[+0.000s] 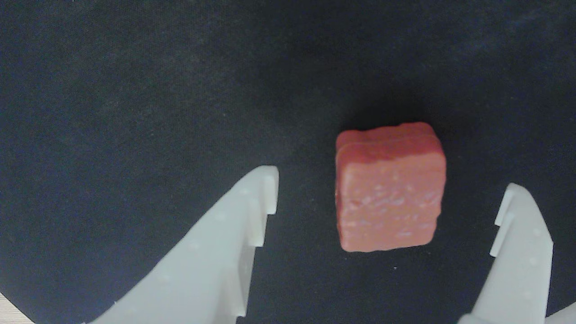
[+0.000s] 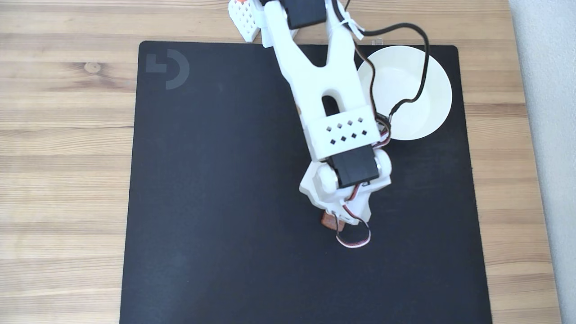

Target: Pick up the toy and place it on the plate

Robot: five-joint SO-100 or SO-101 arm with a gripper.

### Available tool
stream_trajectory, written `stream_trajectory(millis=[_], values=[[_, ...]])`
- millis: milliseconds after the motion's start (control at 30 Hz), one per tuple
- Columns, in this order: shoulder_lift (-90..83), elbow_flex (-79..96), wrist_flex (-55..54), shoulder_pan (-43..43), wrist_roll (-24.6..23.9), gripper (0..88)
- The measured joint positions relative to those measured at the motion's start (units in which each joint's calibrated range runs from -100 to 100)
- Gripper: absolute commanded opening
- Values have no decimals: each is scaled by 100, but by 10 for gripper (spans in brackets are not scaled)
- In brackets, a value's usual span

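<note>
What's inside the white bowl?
The round white bowl-like dish looks empty where it shows in the fixed view. The white robot arm and a black cable cover part of it.

Soft, even daylight; wrist view dim and slightly blurred.

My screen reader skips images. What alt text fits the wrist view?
A reddish block lies on a black mat between the two white fingers of an open gripper, neither touching it.
</note>
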Motion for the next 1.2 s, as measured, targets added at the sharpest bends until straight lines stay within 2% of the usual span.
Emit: stream_trajectory(millis=[400,1100,1200], values=[[17,0,-76,291,0,327],[633,-161,-464,258,0,327],[666,-161,-464,258,0,253]])
